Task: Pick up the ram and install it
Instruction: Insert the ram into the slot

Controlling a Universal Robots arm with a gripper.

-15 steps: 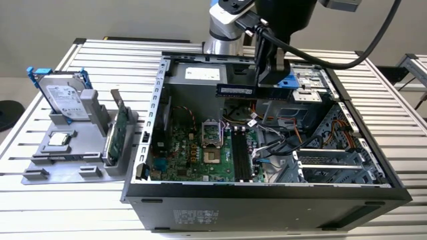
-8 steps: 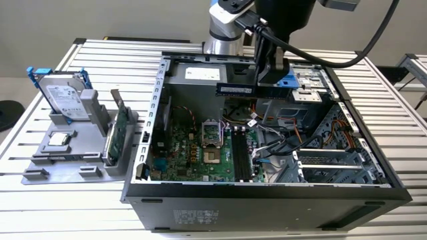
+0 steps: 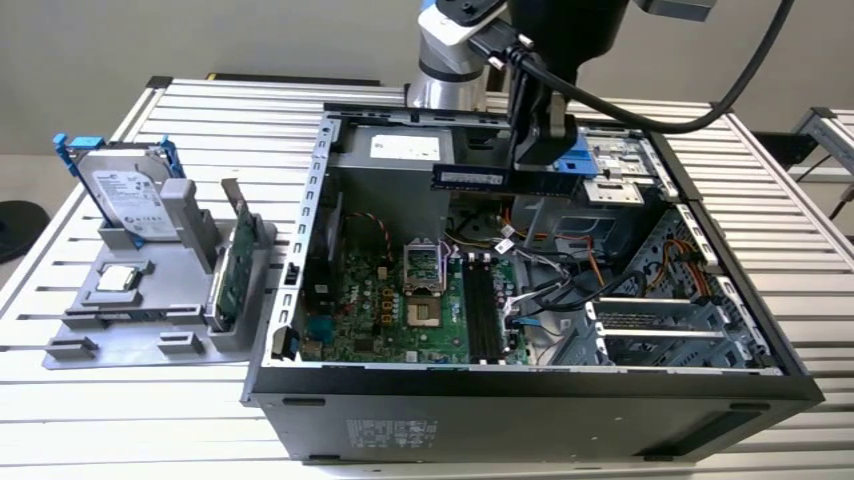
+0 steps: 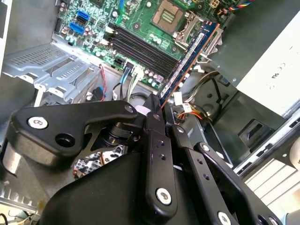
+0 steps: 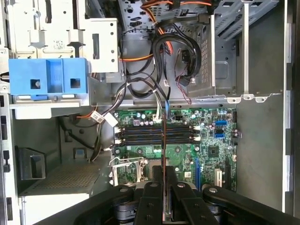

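"So, what has the arm got?"

"My black two-fingered gripper (image 4: 157, 107) is clamped around the middle of the ram (image 4: 190, 56), the thin, dark blue-black circuit stick with small chips and a pale label strip. The rest of it juts out free on both sides of the fingers."

"Where does that put it?"

"Up in the air over the open grey-and-black metal computer case (image 3: 534, 410), well above the green motherboard (image 5: 187, 154). In the first wrist view I see it edge-on, lying across the row of long black memory slots (image 5: 140, 133) rather than lined up with them. It isn't seated."

"How will it handle?"

"Light and stiff, I'd judge, but brittle: a thin board that won't forgive twisting. The flat faces look slick, so a pinch across the board near its middle, clear of the contact edge, seems a sound hold. Held near the middle, it could lever in the fingers if a free tip catches the loose black cables (image 5: 140, 89) near the slots."
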